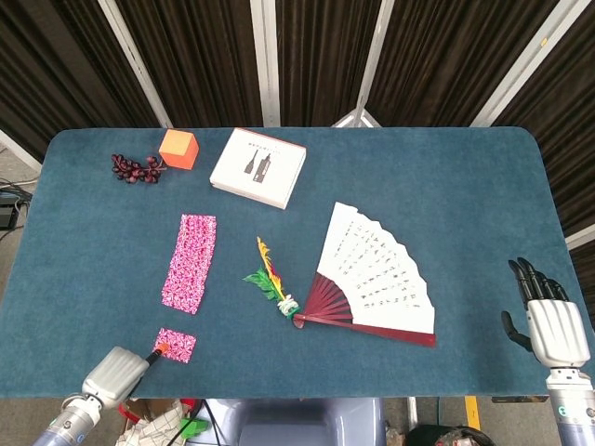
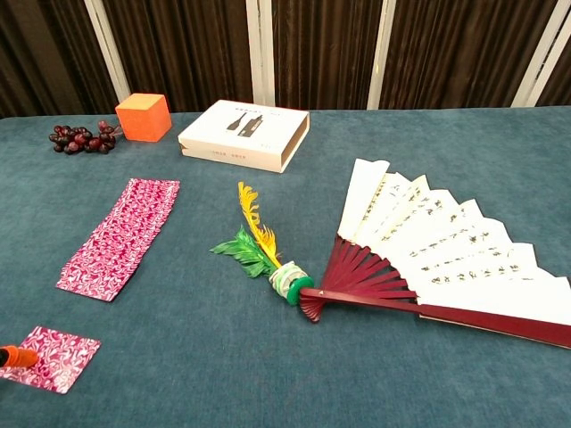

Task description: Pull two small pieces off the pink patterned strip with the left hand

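The pink patterned strip lies flat left of centre, also seen in the chest view. A small loose pink piece lies apart from it, near the table's front edge. My left hand sits at the front left corner with its fingers curled in. Its orange fingertip holds the small piece's left edge. My right hand hovers at the front right corner, fingers straight and apart, holding nothing.
A paper fan lies spread open right of centre, with a feathered shuttlecock between it and the strip. At the back stand a white box, an orange cube and a grape bunch.
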### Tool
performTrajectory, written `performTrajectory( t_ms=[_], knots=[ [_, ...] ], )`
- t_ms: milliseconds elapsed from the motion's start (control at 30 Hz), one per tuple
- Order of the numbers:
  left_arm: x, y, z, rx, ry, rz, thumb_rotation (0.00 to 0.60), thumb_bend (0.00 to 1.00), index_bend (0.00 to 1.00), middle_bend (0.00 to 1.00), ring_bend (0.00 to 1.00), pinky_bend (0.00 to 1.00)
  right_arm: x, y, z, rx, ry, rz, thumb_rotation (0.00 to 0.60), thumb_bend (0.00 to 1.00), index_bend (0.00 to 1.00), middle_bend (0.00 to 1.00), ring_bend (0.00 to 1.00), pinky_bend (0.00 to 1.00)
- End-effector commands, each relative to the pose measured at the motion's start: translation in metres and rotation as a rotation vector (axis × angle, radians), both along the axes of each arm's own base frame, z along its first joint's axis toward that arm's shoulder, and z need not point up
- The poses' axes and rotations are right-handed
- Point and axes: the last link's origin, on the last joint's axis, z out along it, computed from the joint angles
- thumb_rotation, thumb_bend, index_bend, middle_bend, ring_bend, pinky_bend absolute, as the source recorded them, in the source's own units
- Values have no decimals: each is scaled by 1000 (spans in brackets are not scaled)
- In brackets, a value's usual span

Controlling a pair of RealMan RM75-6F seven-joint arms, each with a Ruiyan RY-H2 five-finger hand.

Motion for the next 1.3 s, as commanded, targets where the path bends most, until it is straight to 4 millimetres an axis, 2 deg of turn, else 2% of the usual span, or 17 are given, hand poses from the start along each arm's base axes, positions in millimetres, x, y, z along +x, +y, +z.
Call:
performTrajectory(
  t_ms=[33, 333, 600, 767, 1000, 1300],
  knots=[
    [12, 7, 11, 82, -57, -54, 600, 896, 118, 865, 790, 745, 0, 0, 0, 1, 0, 2, 600, 426, 12, 92, 161, 227],
    [19, 35, 21, 204, -118, -111, 600, 893, 101, 865, 790, 745, 0, -1, -2, 6, 4, -2, 600, 426, 12, 91, 162, 227],
    [11, 74, 9, 240, -56, -86, 600, 893, 85, 865, 791, 747, 0, -1, -2, 7, 6, -6, 600, 425, 12, 91, 162, 226],
    [14, 100, -1, 219, -23, -71, 600, 893, 82, 867, 793, 748, 0, -2, -4, 11, 8, -3, 600, 426, 12, 92, 161, 226],
    [20, 110, -11, 157, -26, -33, 600, 893, 81, 869, 795, 748, 0, -2, -3, 9, 8, -6, 600, 426, 12, 91, 162, 227],
    [19, 110, -19, 120, 0, -20, 600, 894, 81, 869, 795, 748, 0, -2, -3, 8, 5, -4, 600, 426, 12, 92, 162, 227]
  ],
)
